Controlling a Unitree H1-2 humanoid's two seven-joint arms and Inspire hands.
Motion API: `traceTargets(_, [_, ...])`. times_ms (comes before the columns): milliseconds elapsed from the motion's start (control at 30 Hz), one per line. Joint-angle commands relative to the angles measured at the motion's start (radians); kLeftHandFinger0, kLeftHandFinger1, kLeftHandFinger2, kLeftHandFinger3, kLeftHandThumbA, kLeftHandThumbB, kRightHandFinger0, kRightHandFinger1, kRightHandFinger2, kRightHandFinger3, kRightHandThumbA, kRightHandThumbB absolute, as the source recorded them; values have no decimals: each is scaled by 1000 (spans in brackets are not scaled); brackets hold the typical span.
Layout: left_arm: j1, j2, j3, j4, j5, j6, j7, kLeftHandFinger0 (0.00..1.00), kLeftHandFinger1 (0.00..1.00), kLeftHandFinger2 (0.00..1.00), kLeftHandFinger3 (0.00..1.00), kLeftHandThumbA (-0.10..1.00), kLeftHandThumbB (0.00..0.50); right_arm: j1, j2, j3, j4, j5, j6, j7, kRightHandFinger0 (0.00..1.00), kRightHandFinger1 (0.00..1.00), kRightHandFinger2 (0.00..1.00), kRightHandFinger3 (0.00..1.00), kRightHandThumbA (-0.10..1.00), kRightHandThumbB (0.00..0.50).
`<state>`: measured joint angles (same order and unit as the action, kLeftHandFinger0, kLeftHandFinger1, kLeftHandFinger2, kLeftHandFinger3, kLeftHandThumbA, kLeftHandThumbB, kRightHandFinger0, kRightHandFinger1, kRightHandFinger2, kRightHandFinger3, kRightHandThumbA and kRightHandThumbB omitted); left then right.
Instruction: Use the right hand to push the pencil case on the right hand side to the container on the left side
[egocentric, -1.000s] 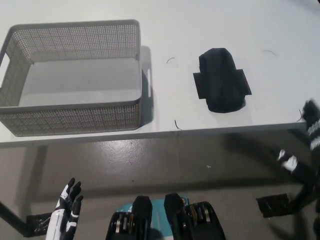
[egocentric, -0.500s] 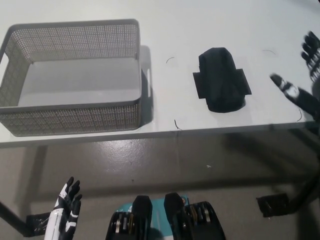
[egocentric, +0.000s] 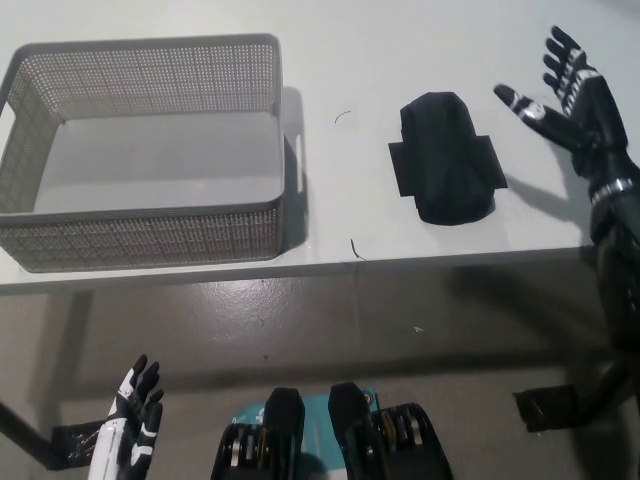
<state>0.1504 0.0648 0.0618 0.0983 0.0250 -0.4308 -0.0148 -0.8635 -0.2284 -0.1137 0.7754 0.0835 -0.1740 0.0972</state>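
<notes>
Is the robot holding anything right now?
No. The black right hand is open beside the pencil case, apart from it. The white left hand rests low, holding nothing.

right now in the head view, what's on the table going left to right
basket → pencil case → right hand, open over the table's right end. The left hand hangs below the table edge at lower left, not on the table.

pencil case (egocentric: 446, 160): black, soft, lying flat, right half of bench, near front edge | container (egocentric: 150, 235): grey mesh basket, upright, empty, left end of bench
</notes>
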Motion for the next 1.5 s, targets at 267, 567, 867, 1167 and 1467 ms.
traceTargets(267, [9,4,3,-50,-17,-39,5,1000,1000,1000,1000,838,198,-258,-8,-11,361,17,-147,7,1000,1000,1000,1000,1000,370])
traceTargets(567, [18,2,5,-65,-19,-39,7,1000,1000,1000,1000,847,215,-294,14,-18,527,19,-167,0,1000,1000,1000,1000,1000,305])
traceTargets(867, [16,7,3,-76,-29,-39,-3,1000,1000,1000,1000,841,204,-269,28,-49,597,42,-160,3,1000,1000,1000,1000,1000,272])
traceTargets(1167, [19,10,4,-89,-41,-39,-12,1000,1000,1000,1000,830,209,-241,51,-40,619,36,-152,-7,1000,1000,1000,1000,1000,274])
traceTargets(1467, [20,8,-1,-109,-46,-39,-22,1000,1000,1000,1000,835,210,-233,89,-48,622,47,-146,-1,1000,1000,1000,1000,1000,279])
